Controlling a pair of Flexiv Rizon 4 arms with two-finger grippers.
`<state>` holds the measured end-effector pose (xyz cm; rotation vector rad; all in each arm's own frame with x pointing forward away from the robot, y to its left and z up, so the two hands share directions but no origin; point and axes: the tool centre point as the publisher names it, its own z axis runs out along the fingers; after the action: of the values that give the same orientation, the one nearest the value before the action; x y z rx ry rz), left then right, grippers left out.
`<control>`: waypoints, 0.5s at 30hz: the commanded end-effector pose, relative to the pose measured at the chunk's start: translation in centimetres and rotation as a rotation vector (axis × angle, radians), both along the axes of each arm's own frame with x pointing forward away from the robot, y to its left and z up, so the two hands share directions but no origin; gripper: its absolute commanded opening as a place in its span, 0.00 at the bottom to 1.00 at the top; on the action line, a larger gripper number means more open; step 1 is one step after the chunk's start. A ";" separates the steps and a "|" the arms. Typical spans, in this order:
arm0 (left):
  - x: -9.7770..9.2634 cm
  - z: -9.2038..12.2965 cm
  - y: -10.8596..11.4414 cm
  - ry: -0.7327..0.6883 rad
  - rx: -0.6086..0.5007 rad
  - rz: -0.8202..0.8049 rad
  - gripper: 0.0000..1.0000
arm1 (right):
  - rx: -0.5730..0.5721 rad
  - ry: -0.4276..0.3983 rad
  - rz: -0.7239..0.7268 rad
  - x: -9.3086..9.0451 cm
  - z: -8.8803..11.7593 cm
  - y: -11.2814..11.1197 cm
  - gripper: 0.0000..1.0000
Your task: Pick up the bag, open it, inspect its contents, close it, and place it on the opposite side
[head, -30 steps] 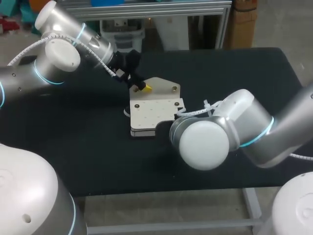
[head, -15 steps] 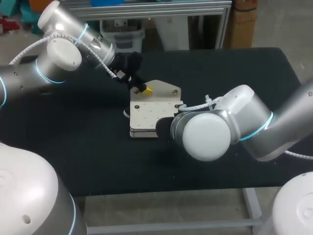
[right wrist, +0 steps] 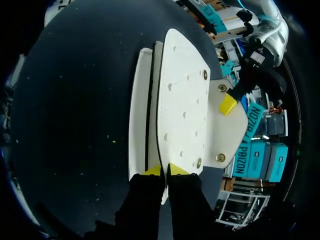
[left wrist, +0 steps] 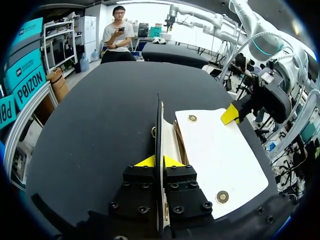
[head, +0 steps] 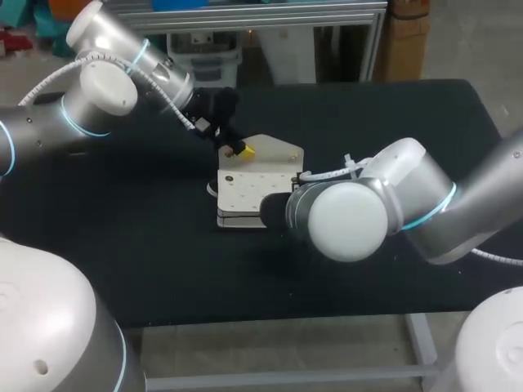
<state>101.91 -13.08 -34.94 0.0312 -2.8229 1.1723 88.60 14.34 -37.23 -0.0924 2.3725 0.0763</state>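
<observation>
At the middle of the table [head: 392, 122], a little to my left of centre, the cream bag [head: 245, 192] lies flat. The step in hand looks to be the opening: its flap [head: 276, 153] is folded back off the front and spread toward the table's far edge, its 2 studs bare. The left gripper [left wrist: 159, 161] is clenched on a thin edge of the bag at the flap side, which stands edge-on between its 2 yellow tips. The right gripper [right wrist: 165, 171] is clamped on the end of the bag's dotted front panel, its tips pressing from both sides; in the head view it is hidden behind its own arm. The bag's long axis runs across the table from my left to my right, straight out ahead of the right gripper. The mouth, with the flap, points away from me toward the far edge. In my judgement the next move calls for the 2 grippers to draw gently apart, flap side up and back and front panel held, until the mouth gapes enough to see inside. Too hard a pull would likely drag the bag along the table instead.
</observation>
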 end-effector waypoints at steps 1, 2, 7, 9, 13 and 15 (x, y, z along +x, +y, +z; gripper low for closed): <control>0.1 -0.5 0.0 0.000 -0.013 -0.010 0.00 | 0.061 -0.347 0.024 -0.2 -0.4 -0.4 0.00; 0.0 -0.5 0.0 -0.003 -0.016 -0.012 0.00 | 0.061 -0.353 0.028 -0.3 -0.4 -0.4 0.00; -0.4 -0.4 0.1 -0.034 -0.034 -0.010 0.00 | 0.059 -0.346 0.010 -0.2 -0.4 -0.8 0.00; -0.7 -0.3 0.1 -0.054 -0.045 -0.008 0.00 | 0.059 -0.346 0.010 -0.2 -0.4 -0.8 0.00; -1.2 -0.2 0.1 -0.116 -0.038 0.024 0.00 | 0.059 -0.346 0.010 -0.2 -0.4 -0.8 0.00; -1.4 -0.1 -0.2 -0.148 -0.022 0.047 0.00 | 0.059 -0.346 0.010 -0.2 -0.4 -0.8 0.00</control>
<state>101.98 -13.07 -35.24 -0.0407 -2.8748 1.2492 88.59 13.96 -37.22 -0.0838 2.3766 0.0775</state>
